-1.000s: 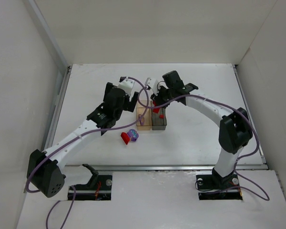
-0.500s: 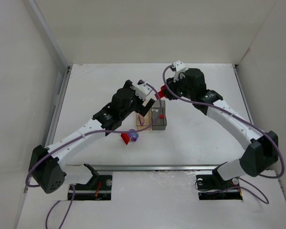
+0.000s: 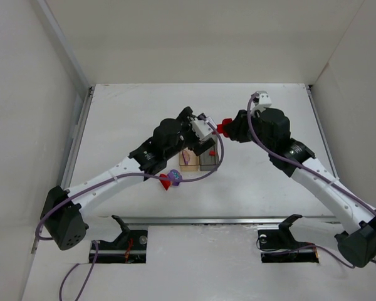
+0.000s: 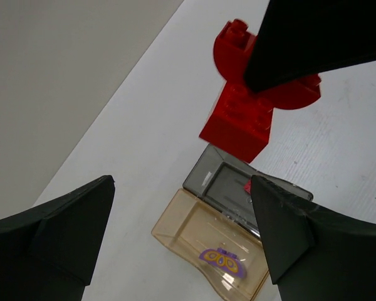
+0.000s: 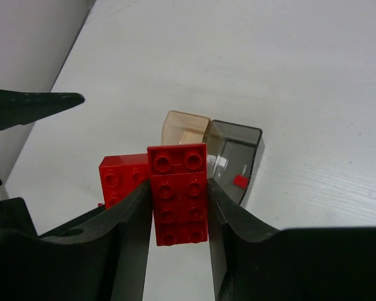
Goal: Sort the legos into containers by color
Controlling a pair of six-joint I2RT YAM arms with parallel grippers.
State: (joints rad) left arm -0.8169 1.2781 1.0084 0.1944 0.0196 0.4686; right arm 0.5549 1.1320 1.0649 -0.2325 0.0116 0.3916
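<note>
My right gripper (image 5: 178, 185) is shut on a bright red lego (image 5: 177, 195), a stack of studded bricks, and holds it in the air just right of the bins (image 3: 224, 127). The tan bin (image 4: 200, 235) holds a purple lego (image 4: 224, 263). The dark grey bin (image 4: 229, 188) beside it holds a small red piece (image 4: 247, 185). My left gripper (image 4: 182, 185) is open and empty, hovering above both bins (image 3: 202, 139). A red lego (image 3: 165, 182) and a roundish purple lego (image 3: 174, 178) lie on the table near the bins' front left.
The bins (image 3: 198, 160) stand side by side mid-table, tan on the left. My two grippers are close together above them; the right one's finger (image 4: 319, 37) and its red lego (image 4: 238, 122) show in the left wrist view. White walls enclose the table (image 3: 269, 182).
My right gripper has moved right and away from the grey bin, still holding the red lego. My left gripper has swung right, over the bins.
</note>
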